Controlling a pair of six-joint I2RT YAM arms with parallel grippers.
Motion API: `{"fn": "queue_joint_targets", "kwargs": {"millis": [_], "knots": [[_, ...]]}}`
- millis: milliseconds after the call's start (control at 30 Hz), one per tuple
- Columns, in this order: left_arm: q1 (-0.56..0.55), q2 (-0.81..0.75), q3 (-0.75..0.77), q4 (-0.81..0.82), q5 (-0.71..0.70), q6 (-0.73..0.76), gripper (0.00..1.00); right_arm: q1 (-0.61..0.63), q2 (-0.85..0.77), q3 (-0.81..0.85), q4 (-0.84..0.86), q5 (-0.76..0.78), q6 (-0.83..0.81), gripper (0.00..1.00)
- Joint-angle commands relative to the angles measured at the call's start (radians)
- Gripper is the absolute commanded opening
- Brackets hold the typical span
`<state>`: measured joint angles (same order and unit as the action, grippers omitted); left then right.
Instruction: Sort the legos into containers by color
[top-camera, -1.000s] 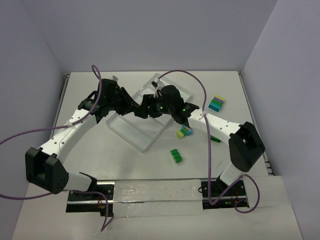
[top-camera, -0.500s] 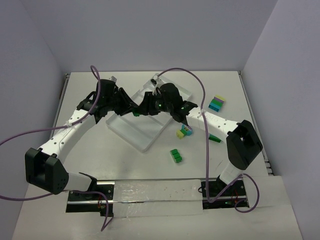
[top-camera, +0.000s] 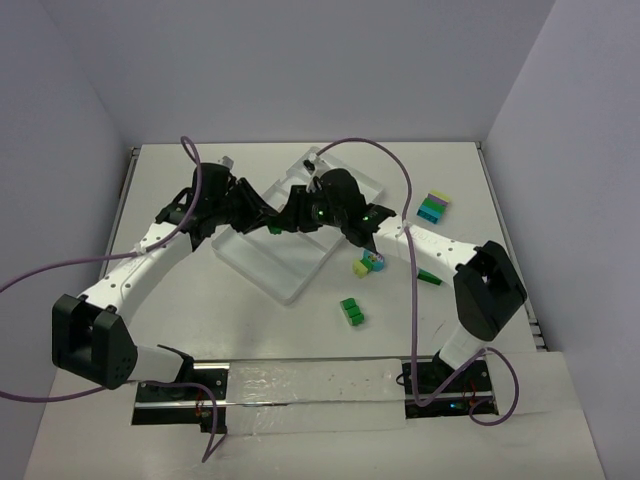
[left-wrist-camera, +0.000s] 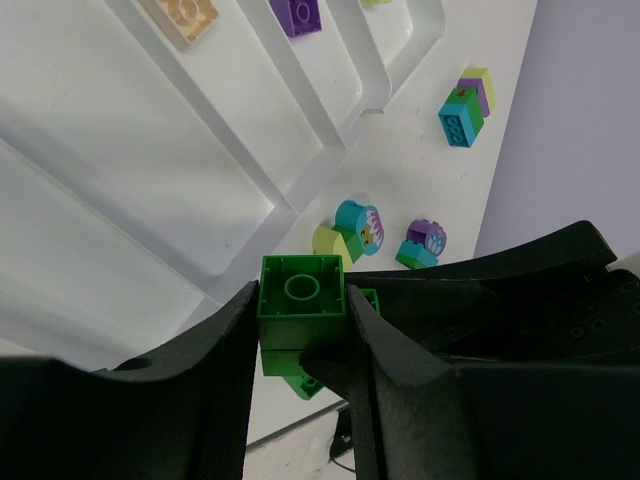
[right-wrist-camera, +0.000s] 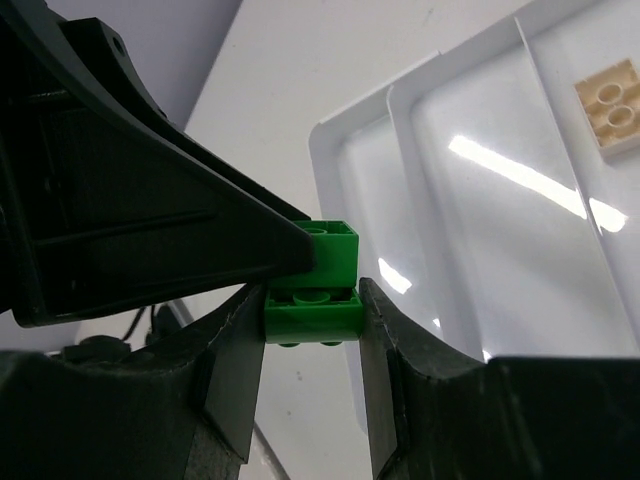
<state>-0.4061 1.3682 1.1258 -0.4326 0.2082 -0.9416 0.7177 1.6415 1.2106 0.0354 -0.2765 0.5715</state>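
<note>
Green stack (left-wrist-camera: 300, 290) centre-frame: left gripper (left-wrist-camera: 300, 335) and right gripper (right-wrist-camera: 312, 330) both clamped on it, probably to split bricks over tray (top-camera: 270, 265).

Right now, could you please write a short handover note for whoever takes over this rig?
Left end effector: shut on the green stack, over the tray.
Right end effector: shut on the same stack, on its other brick.
Done: peach brick and purple brick lie in separate compartments.
Left: split and bin the green stack, then sort the green pair, mixed clump and far stack lying on the table.
</note>
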Motion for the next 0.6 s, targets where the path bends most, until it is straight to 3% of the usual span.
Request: {"fn": "queue_joint_targets", "kwargs": {"millis": [0, 500, 567], "knots": [[0.019, -0.002, -0.041, 0.088, 0.006, -0.042, 0.0, 0.006, -0.085, -0.059, -0.067, 0.095, -0.085, 0.02], [0.026, 0.107, 0.035, 0.071, -0.067, -0.022, 0.0, 0.006, -0.189, -0.163, -0.15, 0.21, -0.141, 0.03], [0.026, 0.128, 0.053, 0.052, -0.127, -0.001, 0.0, 0.006, -0.194, -0.165, -0.174, 0.248, -0.148, 0.03]]}}
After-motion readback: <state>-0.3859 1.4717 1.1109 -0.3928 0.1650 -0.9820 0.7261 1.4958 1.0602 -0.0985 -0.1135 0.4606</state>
